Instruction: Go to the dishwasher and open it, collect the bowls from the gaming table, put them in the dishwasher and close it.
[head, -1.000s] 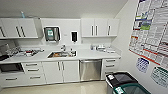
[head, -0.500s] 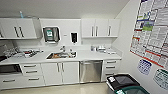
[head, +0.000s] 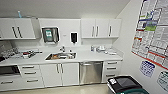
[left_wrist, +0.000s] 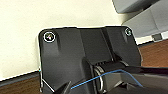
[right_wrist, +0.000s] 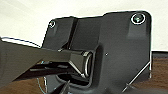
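The dishwasher (head: 90, 72) is straight ahead in the head view, built in under the white counter to the right of the sink cabinet. Its brushed steel door is shut, with the bar handle along the top. The bowls and the gaming table are out of view. The left wrist view has the robot's dark plate in front of a pale wall and a brown floor. The right wrist view has much the same.
White drawers (head: 111, 68) flank the dishwasher on the right and cabinet doors (head: 62, 73) on the left. A sink (head: 60, 56) sits in the counter. A black-lidded bin (head: 124, 84) stands at the lower right by the poster wall (head: 152, 32). Pale floor (head: 75, 89) lies ahead.
The whole head picture has shifted slightly, with the kitchen units a little lower and nearer, so the camera moved. The dishwasher door stays shut.
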